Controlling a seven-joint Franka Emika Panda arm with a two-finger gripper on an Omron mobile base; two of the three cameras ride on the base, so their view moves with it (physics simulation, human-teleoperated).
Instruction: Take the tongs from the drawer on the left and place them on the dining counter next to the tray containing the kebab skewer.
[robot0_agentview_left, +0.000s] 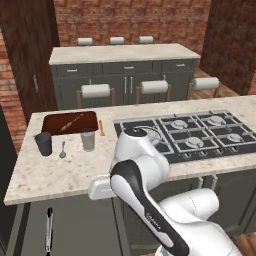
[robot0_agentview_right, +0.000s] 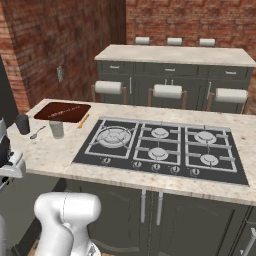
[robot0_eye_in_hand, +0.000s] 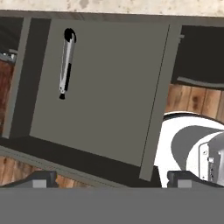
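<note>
Brick-walled kitchen, drawer (robot0_eye_in_hand: 100, 100) pulled open | my gripper (robot0_eye_in_hand: 111, 178) hangs above, fingers apart, empty | tongs (robot0_eye_in_hand: 66, 63) lie lengthwise, offset toward drawer's far-left corner.

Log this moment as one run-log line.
stage: reach for tongs | drawer: open | tongs: lying in drawer, untouched | hand: open, above drawer | tray: on dining counter

Tongs (robot0_eye_in_hand: 66, 63) lie inside the open drawer (robot0_eye_in_hand: 109, 96), end effector (robot0_eye_in_hand: 111, 179) spread above.
</note>
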